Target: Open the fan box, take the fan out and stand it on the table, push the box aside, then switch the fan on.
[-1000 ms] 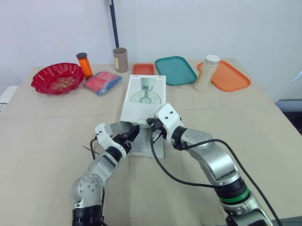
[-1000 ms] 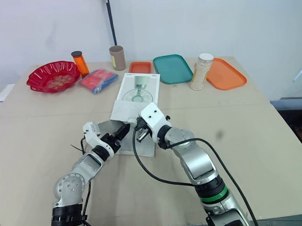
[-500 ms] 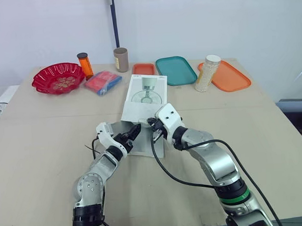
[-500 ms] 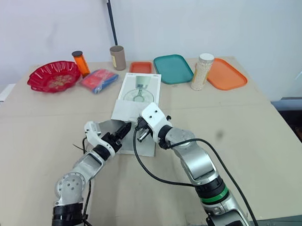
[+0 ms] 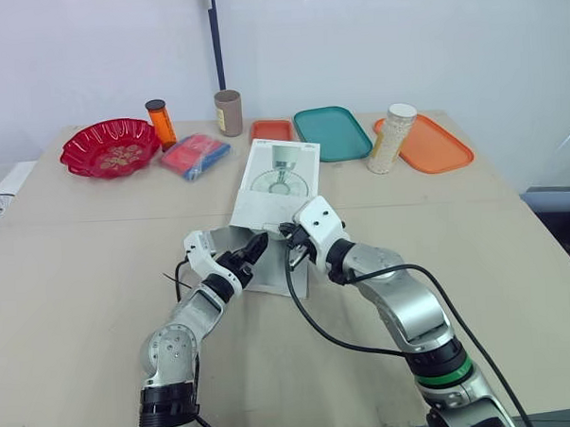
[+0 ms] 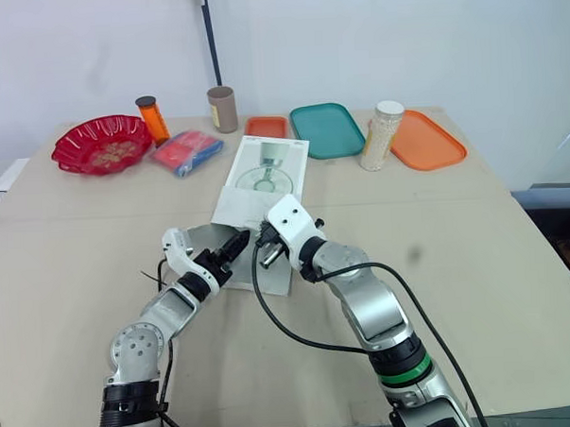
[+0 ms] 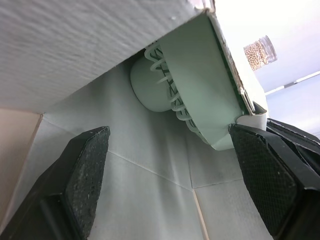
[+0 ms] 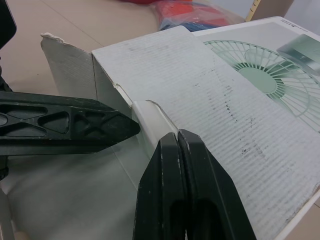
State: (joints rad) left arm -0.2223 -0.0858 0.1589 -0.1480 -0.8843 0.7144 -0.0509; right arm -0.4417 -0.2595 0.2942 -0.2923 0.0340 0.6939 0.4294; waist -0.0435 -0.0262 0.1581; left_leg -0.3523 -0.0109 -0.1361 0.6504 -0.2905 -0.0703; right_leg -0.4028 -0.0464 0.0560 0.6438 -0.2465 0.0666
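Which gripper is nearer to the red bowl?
Left. The left gripper reaches into the fan box from the side of the red bowl; the right gripper, shut on the box flap, is farther.

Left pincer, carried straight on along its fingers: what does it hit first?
Probably the green fan inside the open box: the left pincer, open, aims into its mouth. Depth is unclear.

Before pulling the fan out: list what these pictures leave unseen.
- Base and switch of the fan: left wrist view, hidden behind the box wall.
- Whether the right gripper pinches the flap: right wrist view, its shut fingers cover the contact.
- Red bowl contents: eye views, too small.
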